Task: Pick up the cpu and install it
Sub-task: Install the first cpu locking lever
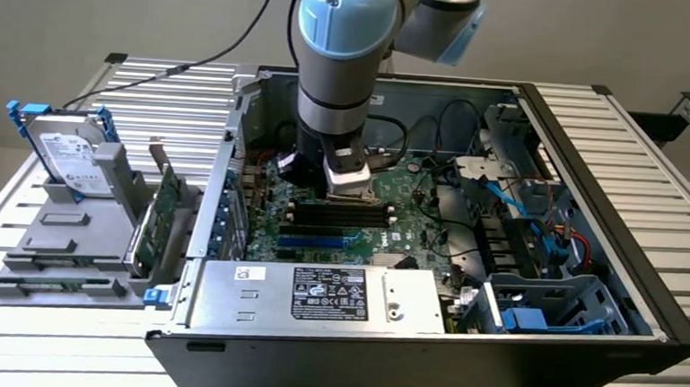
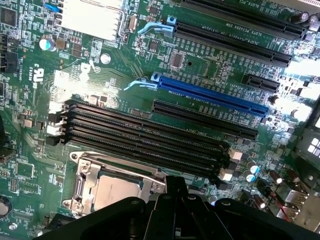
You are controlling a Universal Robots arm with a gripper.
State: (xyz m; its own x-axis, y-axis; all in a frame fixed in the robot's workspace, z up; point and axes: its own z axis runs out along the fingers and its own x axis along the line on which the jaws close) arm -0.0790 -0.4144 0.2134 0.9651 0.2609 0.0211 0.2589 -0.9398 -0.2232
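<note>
The cpu, a small square chip with a dull silver top, lies flat inside the metal socket frame on the green motherboard. My gripper hangs low just beside it, its dark fingers shut together with nothing seen between them. In the exterior view the gripper reaches down into the open computer case, right behind the black memory slots. Those memory slots run alongside the socket.
A silver hard drive with a blue bracket stands in a grey holder at the exterior view's left, outside the case. The power supply lines the case's near side. A blue-trimmed drive cage and loose cables crowd the right.
</note>
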